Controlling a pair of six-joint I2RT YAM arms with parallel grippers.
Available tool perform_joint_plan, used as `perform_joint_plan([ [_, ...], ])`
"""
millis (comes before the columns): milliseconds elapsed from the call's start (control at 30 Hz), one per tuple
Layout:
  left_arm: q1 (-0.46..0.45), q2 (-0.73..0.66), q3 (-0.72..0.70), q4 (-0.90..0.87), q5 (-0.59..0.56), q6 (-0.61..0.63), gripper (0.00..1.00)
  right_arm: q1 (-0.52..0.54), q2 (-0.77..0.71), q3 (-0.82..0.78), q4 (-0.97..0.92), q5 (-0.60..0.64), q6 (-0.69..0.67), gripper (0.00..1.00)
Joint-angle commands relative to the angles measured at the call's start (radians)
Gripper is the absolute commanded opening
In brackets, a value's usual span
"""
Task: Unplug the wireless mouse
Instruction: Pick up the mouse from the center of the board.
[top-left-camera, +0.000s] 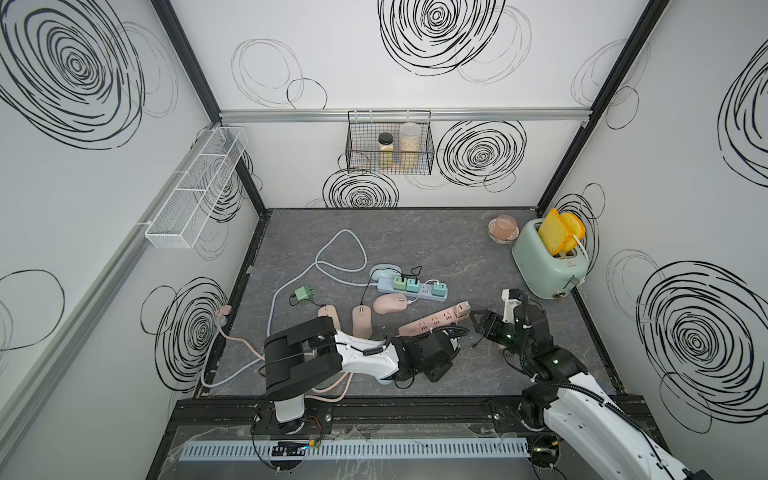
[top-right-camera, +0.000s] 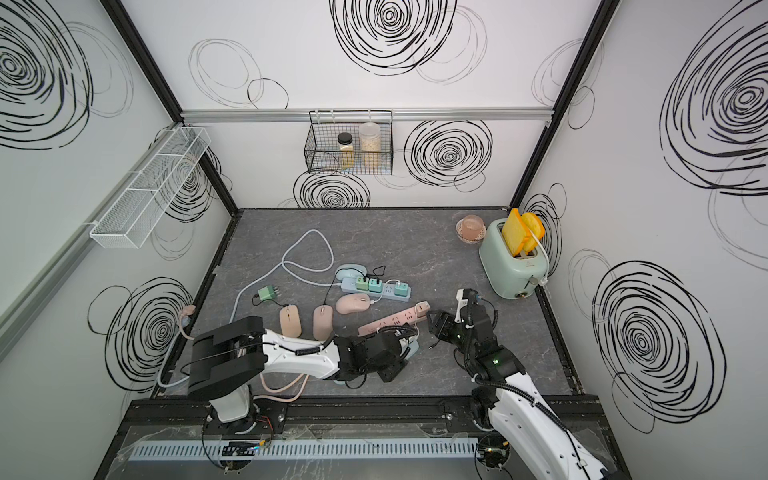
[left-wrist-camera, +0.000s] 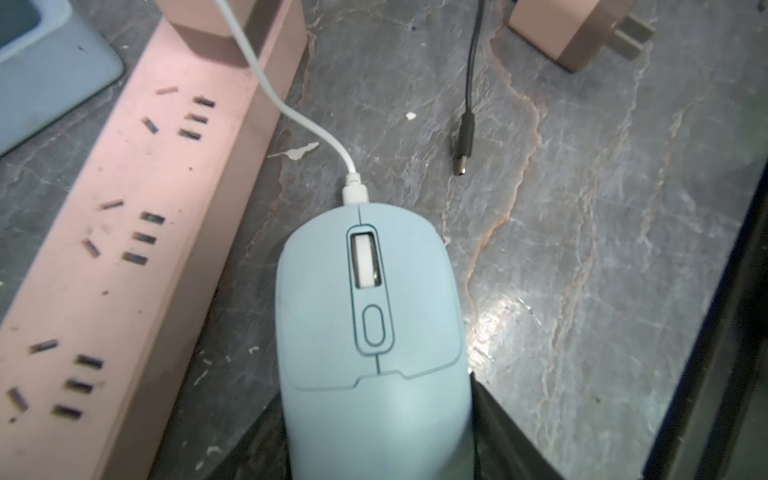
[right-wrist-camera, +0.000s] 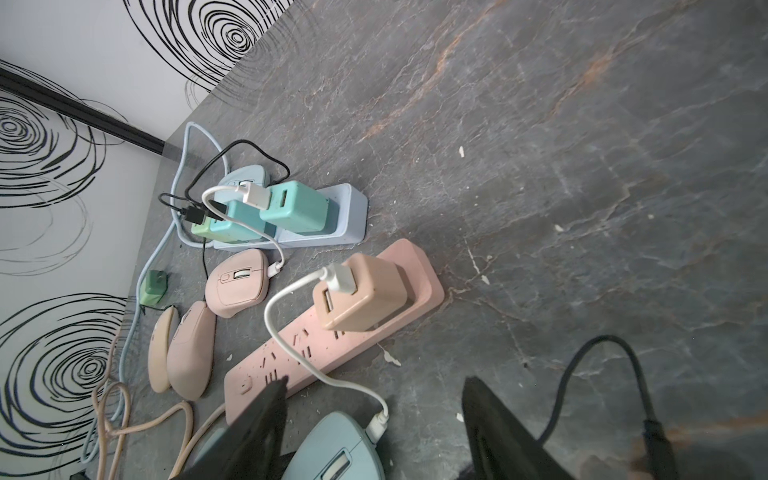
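pale blue mouse (left-wrist-camera: 370, 332) is sitting on the near side of the table, and my left gripper (left-wrist-camera: 370, 399) is pinching its sides. my right gripper (right-wrist-camera: 374, 384) is hanging wide open, empty, over the white cable (right-wrist-camera: 286, 345) running to the tan charger (right-wrist-camera: 361, 291) on the pink strip (right-wrist-camera: 419, 286).

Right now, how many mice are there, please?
5: far blue mouse behind blue power strip; pink mouse beside it; two beige mice together; near blue mouse at left end effector. Arm may hide more.
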Motion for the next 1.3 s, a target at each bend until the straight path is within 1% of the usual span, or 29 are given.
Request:
perform_joint_plan([
  [0, -0.012, -0.063, -0.026, 0.112, 0.004, 0.025, 0.02, 0.007, -0.028, -0.029, 0.034, -0.07, 0.037, 0.64],
  [33, -0.013, -0.073, -0.034, 0.126, 0.006, 0.022, 0.0, 0.006, -0.038, -0.036, 0.047, -0.081, 0.041, 0.63],
  [267, -0.012, -0.197, -0.161, 0.317, 0.012, -0.013, 0.0, 0.01, -0.044, -0.051, 0.099, -0.154, 0.073, 0.56],
  [367, -0.011, -0.239, -0.194, 0.361, 0.007, -0.025, 0.0, 0.012, -0.026, -0.062, 0.136, -0.189, 0.094, 0.54],
  [500, -0.008, -0.248, -0.198, 0.363, 0.006, -0.044, 0.0, 0.035, -0.012, -0.074, 0.201, -0.218, 0.13, 0.52],
  [900, 0.007, -0.237, -0.196, 0.375, -0.005, -0.107, 0.0, 0.117, 0.025, -0.085, 0.278, -0.201, 0.204, 0.41],
  [1133, 0.012, -0.25, -0.205, 0.4, 0.009, -0.127, 0.0, 0.127, 0.021, -0.104, 0.307, -0.185, 0.246, 0.26],
  [1267, 0.013, -0.253, -0.208, 0.41, 0.014, -0.163, 0.0, 0.128, 0.029, -0.11, 0.337, -0.179, 0.277, 0.15],
])
